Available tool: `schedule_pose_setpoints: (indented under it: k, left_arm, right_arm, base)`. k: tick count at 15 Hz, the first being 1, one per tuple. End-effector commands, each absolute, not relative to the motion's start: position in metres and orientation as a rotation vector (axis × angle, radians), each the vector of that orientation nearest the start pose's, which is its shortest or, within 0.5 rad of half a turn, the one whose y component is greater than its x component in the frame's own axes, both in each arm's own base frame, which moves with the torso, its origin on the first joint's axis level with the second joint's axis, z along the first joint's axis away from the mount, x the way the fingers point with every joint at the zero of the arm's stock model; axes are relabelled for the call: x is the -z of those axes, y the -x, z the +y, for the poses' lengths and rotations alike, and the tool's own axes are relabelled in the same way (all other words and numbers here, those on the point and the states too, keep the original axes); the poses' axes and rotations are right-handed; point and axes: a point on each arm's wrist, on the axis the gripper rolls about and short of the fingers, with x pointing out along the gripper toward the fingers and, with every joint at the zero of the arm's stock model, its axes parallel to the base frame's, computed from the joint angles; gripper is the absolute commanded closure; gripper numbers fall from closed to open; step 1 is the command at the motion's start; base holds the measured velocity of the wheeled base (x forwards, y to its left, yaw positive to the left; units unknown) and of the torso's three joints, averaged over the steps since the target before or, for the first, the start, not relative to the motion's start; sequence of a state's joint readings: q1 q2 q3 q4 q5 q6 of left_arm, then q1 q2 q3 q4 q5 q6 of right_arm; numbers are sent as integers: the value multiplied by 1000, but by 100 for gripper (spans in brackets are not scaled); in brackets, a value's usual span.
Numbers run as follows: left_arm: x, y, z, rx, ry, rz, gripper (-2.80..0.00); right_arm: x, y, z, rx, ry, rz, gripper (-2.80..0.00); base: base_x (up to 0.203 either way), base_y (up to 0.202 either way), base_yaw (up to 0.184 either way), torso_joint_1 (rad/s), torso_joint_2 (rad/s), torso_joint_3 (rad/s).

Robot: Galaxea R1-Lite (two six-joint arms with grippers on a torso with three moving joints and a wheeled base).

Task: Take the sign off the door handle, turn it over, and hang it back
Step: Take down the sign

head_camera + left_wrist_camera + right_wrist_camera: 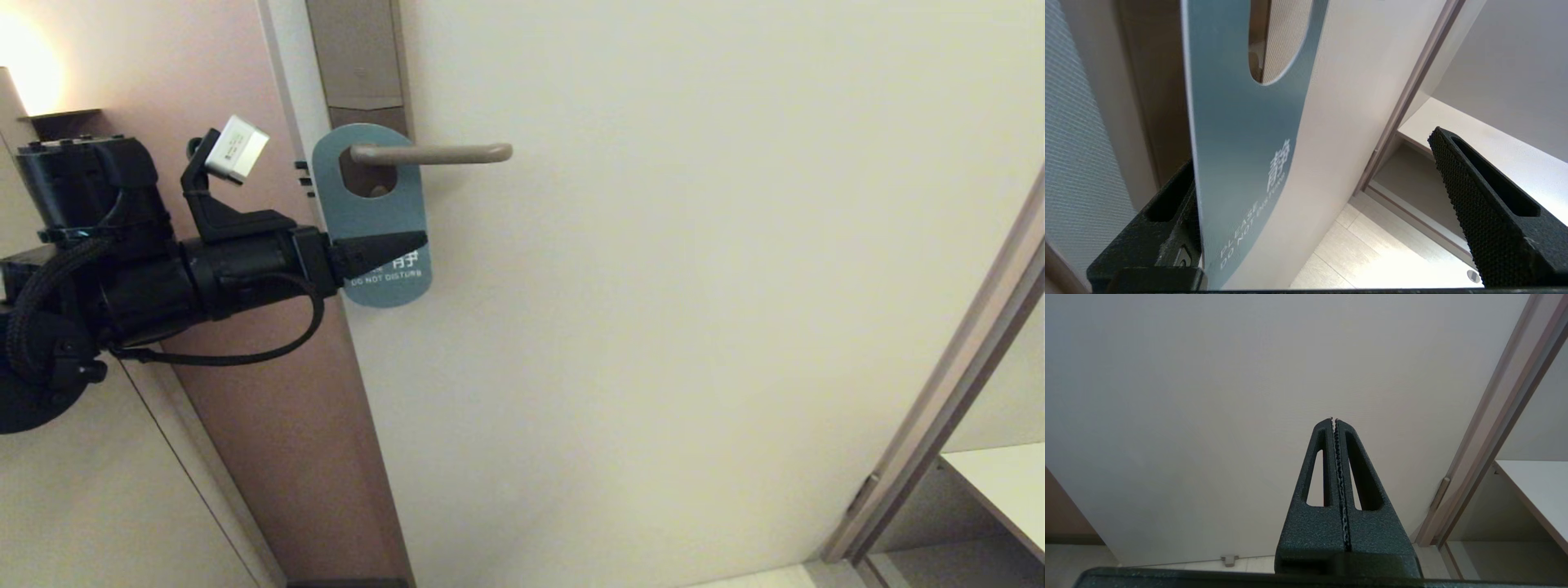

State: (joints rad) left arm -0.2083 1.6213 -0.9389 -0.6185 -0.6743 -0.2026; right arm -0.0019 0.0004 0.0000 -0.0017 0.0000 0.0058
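— From up at the head, what do you see?

— The sign [371, 216] hangs on the door handle [433, 153], blue face out, with "DO NOT DISTURB" in white near its lower end. The lever passes through the oval hole, close to the backplate [359, 57]. The left gripper [384, 247] reaches in from the left at the sign's lower half, and one dark finger lies across the blue face just above the lettering. The right arm doesn't show here.

— And the left wrist camera?

— The jaws stand wide. One finger [1167, 220] sits right at the sign's [1237, 143] edge, touching it or nearly so; the other is well off to the side, out in front of the door [1347, 102]. So the sign sits between them but isn't pinched. The blue face is turned to the camera, and the oval hole is at the far end.

— The right wrist camera?

— The right gripper [1334, 421] has its jaws pressed together on nothing, pointing at the plain door [1208, 396], with the door frame [1494, 424] off to one side.
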Motion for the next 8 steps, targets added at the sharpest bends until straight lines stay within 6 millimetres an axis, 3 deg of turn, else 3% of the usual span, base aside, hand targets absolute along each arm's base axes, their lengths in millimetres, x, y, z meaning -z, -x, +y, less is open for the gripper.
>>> schedule_pose_setpoints:
  k: [1,8]
  left_arm:
    - [-239,-289,-75,875,208,162,-280]
    - [-235,-295,-76,875,205,146,-280]
  right_arm:
    - [-76,23,0,2,-6,-2,0]
    - [-76,23,0,2,-6,-2,0]
  base:
    - [0,0,0,0,0,0]
    - [0,0,0,0,0,0]
